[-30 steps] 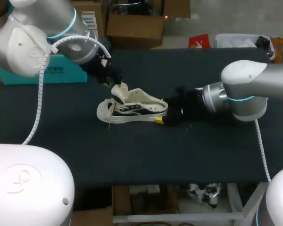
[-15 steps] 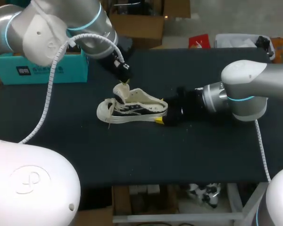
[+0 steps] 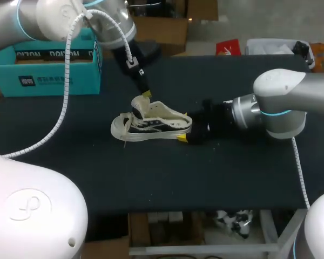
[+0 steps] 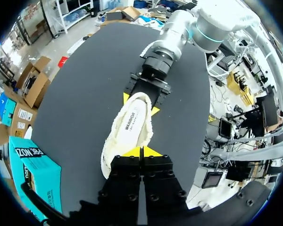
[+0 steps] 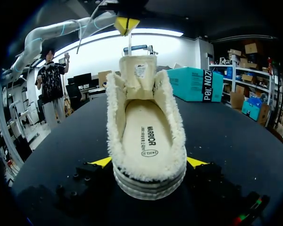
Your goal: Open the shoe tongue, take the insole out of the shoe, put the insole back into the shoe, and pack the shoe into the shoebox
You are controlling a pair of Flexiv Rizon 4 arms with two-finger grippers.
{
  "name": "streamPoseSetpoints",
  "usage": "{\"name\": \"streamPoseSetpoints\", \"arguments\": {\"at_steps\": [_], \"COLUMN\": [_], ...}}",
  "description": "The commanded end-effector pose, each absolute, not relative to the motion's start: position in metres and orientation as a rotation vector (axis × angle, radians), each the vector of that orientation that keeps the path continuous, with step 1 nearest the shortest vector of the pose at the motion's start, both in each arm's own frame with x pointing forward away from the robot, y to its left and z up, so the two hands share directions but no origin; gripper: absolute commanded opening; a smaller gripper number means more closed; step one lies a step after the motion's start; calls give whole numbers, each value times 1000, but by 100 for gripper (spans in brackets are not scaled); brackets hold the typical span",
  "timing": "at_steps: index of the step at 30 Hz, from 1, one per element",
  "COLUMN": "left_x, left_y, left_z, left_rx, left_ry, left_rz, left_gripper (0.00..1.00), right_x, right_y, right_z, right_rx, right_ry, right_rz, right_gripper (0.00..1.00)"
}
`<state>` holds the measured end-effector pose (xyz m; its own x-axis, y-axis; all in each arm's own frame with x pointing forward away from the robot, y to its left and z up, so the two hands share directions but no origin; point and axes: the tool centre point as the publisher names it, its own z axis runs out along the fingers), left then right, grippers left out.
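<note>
Your right gripper clamps the heel of the shoe mid-table — hold it firm. Once the left gripper is pinching the tongue tip, draw up and toeward gently, without yanking the shoe loose.

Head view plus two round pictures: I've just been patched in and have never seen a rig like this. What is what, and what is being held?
You are driving two robot arms at a black table. The head view looks down from above and behind them. Each round picture comes from a camera on one arm's wrist, looking along its yellow-tipped fingers. On the table sit a pale fleece-lined shoe and, at the far left, a teal shoebox. The right gripper clamps the shoe's heel from both sides. The left gripper, above the shoe, is shut and empty above the top of the tongue, which stands upright. The insole lies inside the shoe.
</note>
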<state>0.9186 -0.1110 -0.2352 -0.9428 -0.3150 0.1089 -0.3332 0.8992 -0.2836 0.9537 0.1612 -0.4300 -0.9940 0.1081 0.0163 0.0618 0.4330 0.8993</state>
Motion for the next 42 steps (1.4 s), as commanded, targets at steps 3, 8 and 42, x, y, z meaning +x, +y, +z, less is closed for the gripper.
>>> {"name": "streamPoseSetpoints", "arguments": {"at_steps": [3,8,42], "left_x": [930,932,921], "left_y": [-132,-132,-130], "left_z": [-270,-291,-378], "left_rx": [-56,-162,-153], "left_ry": [-2905,-2916,-2980], "left_rz": [290,304,229], "left_gripper": [0,0,0], "right_x": [955,955,955], "right_y": [158,158,158], "right_z": [-433,-433,-433], "right_rx": [152,152,152], "right_ry": [2620,2620,2620], "right_rz": [1651,1651,1651], "right_gripper": [0,0,0]}}
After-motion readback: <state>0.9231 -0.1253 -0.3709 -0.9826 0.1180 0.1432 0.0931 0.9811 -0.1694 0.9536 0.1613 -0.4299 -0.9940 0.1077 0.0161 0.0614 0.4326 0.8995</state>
